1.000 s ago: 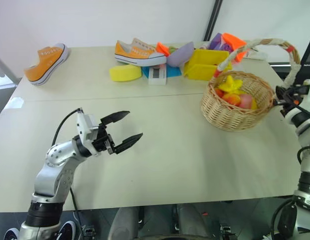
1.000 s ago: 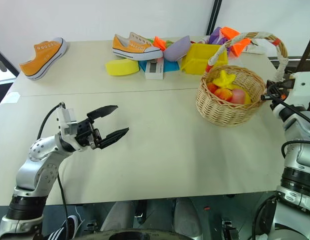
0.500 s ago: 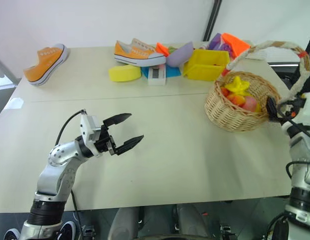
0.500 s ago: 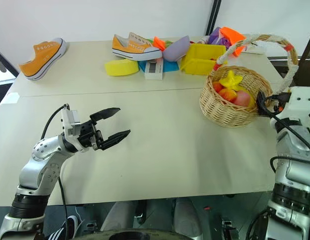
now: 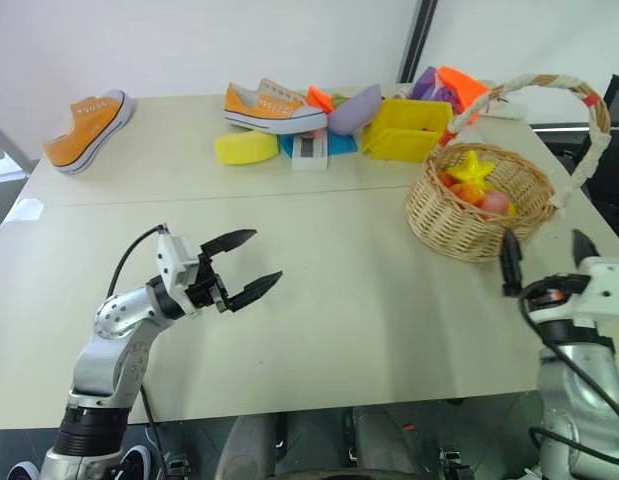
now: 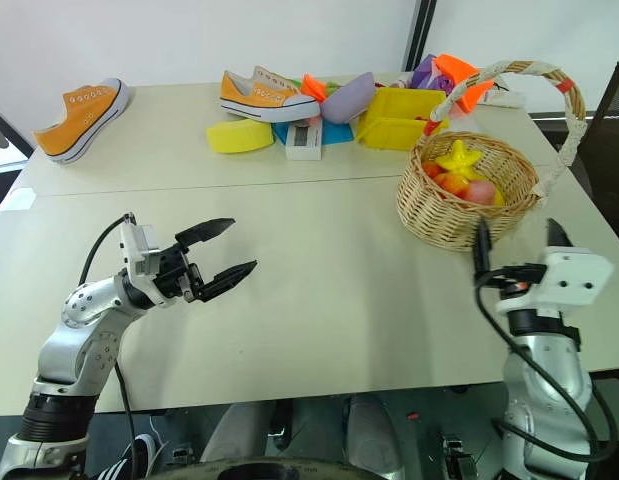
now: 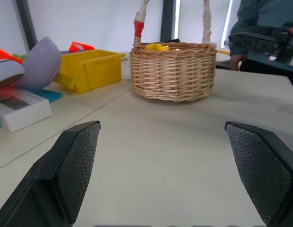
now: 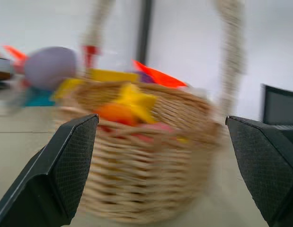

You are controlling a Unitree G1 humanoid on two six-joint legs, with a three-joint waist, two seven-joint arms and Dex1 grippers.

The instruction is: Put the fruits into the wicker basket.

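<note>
Now the right hand (image 6: 514, 243) has let go of the wicker basket (image 6: 467, 190) and drawn back, fingers spread; the star fruit (image 6: 457, 157) sits inside, so the task looks finished. The left hand (image 5: 244, 265) hovers open over the desk (image 5: 369, 280).

no readable text, labels or numbers anywhere.

Head cams are looking down over the beige table (image 5: 369, 290); both wrist cams are facing the round tan wicker basket (image 7: 173, 71), right one closer.
</note>
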